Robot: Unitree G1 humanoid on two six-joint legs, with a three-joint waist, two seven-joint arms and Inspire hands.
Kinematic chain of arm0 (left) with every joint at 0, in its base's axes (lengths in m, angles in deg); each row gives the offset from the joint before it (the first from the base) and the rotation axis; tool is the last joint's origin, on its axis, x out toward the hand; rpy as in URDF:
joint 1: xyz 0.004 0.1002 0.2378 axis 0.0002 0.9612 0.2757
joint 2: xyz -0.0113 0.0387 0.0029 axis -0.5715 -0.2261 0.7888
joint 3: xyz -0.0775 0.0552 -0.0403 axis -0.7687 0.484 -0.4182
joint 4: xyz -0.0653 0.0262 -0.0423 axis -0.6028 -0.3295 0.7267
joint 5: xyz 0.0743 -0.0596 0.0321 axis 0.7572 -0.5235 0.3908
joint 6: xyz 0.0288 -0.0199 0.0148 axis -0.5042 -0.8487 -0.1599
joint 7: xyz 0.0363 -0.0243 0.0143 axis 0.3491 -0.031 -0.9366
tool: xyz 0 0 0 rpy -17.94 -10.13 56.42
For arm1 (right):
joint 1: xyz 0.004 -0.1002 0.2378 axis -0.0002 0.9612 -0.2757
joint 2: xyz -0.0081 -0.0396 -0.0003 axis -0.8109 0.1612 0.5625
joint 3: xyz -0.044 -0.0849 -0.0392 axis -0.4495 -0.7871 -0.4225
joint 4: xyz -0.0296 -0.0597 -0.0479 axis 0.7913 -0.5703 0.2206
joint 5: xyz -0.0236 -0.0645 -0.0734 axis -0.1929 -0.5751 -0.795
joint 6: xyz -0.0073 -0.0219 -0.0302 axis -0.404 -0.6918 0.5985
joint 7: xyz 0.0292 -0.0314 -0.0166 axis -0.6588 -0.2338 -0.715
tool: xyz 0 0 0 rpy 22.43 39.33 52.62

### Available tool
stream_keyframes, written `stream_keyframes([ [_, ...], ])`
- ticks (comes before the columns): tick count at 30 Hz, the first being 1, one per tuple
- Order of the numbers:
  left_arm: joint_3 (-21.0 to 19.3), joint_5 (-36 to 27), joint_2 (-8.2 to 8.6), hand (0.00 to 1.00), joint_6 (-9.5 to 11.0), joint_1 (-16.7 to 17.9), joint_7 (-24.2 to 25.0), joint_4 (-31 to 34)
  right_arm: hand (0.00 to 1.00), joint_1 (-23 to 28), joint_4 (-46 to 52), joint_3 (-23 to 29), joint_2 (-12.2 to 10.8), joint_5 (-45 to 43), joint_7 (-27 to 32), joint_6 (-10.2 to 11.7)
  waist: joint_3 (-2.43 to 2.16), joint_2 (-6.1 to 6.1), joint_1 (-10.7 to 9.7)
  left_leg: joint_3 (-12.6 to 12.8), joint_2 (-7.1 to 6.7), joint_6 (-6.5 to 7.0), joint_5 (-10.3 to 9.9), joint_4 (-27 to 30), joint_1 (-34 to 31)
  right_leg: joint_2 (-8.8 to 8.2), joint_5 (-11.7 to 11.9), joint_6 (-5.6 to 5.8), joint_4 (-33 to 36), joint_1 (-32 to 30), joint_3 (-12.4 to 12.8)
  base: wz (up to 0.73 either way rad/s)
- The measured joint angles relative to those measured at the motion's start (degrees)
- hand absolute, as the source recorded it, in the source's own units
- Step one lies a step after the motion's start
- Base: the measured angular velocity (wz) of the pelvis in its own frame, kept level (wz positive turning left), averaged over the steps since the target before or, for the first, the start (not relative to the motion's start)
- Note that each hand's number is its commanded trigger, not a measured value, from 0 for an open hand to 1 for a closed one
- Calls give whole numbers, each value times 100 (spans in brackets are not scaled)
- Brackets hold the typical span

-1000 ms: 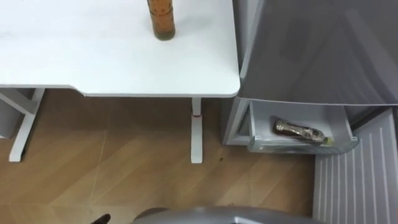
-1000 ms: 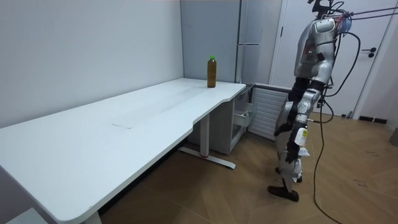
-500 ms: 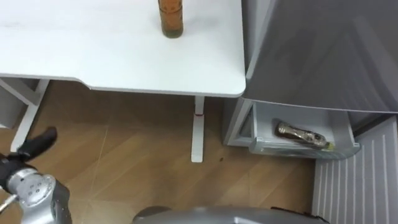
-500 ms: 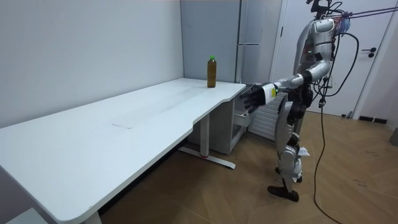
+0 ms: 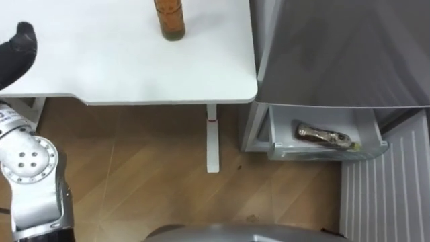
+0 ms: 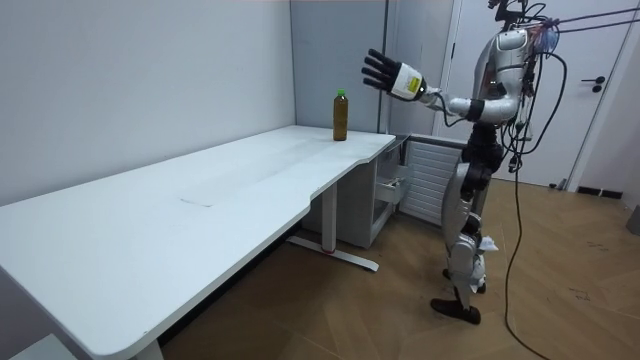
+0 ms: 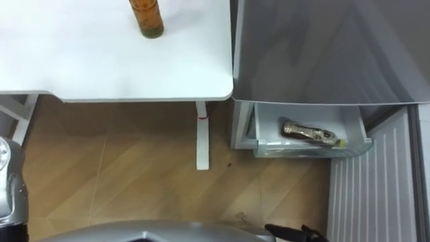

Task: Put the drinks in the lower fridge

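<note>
The left robot hand [image 6: 385,72], fingers spread and empty, hovers upper centre of the room view, apparently poised to reach the upright bottle [image 5: 169,20] on the worktop [image 5: 121,67], while a second bottle [image 5: 324,135] lies in the open fridge drawer [image 5: 316,154].

A long white bench [image 6: 230,185] runs along a plain pale grey wall [image 6: 120,80], its front edge curving inward partway and its near corner rounded. It stands on white legs; one leg [image 5: 212,138] bears a small red mark and ends in a flat foot [image 6: 335,255] on the floor. The floor [image 6: 380,320] is warm brown wood laid in angled planks. At the room view's right is a white door [image 6: 610,120] with a dark handle [image 6: 597,86]. Light is soft and even, with a faint shadow under the bench.
</note>
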Motion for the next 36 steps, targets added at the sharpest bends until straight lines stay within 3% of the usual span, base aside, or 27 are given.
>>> stream_keyframes([
  [10, 275, -23, -5, 0, -2, -204, 734, -23, 0, 54, 10, 14, -4, -263, -177, 59, 19, -63, -233, 183, 22, 1, 1, -140, 203, 18, 23, 13, -14, 24, 317, -16],
  [13, 300, -286, -5, 0, -25, -316, 958, -26, 0, 60, 16, 76, -5, -328, -201, 41, 33, -74, -297, 270, 38, 1, 0, -150, 196, 28, 43, 8, -11, -17, 370, -11],
  [19, 389, -433, -6, 0, -243, -396, 1381, -188, 0, 56, 0, 230, -13, -474, -197, -6, 41, -40, -398, 346, 96, 0, -1, -183, 173, 89, 91, -27, -7, -107, 511, -12],
  [26, 682, -527, -14, 0, -393, -609, 1604, -832, 0, 62, 6, 224, 5, -503, -168, -137, 33, 34, -470, 464, 117, 0, -1, -197, 186, 116, 109, -25, 89, -226, 724, -14],
  [36, 862, -894, -65, 0, -471, -776, 1756, -1738, 0, 83, 17, 118, 3, -801, -19, -240, 30, -53, -506, 503, 134, 1, 0, -197, 247, 148, 150, -29, 92, -210, 839, -5],
])
